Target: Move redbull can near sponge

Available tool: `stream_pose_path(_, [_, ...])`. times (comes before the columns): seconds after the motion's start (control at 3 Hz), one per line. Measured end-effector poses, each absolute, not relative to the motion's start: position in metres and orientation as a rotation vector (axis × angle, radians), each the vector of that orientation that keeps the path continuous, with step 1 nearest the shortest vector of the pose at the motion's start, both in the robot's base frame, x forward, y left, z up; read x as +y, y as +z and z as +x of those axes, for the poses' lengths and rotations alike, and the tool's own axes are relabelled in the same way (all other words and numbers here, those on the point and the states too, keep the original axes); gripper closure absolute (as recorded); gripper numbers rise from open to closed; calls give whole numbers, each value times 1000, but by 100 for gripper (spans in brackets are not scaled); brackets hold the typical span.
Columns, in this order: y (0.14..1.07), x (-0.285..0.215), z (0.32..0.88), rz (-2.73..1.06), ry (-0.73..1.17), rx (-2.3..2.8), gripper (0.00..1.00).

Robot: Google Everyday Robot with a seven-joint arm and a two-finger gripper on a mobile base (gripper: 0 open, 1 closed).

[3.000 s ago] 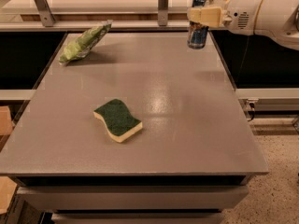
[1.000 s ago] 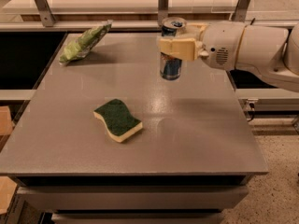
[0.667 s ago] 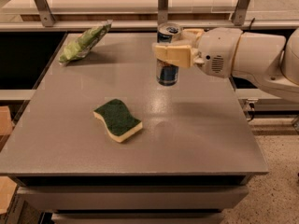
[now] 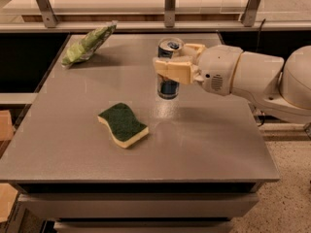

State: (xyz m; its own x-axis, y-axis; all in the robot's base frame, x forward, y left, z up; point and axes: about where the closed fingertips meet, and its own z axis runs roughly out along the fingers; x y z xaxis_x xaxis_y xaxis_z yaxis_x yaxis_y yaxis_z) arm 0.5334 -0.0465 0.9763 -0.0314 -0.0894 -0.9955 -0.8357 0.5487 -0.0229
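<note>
While the cream 2-finger gripper [image 4: 171, 56] over the grey table [image 4: 209, 144] is clamped on the slim blue-and-silver redbull can [image 4: 168, 85], the can is near the wavy green-topped yellow sponge [image 4: 123, 125] — I judge the carry nearly done; setting down and release remain.

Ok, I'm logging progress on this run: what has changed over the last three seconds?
The hand, shut on the redbull can, has carried it from the far right corner of the table to its middle, closer to the sponge. Nothing was let go. The sponge and green snack bag stayed put.
</note>
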Motion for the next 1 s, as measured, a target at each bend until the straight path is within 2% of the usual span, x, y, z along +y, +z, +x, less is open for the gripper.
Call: stream_pose_path(1.0, [935, -40, 523, -767, 778, 1522, 100])
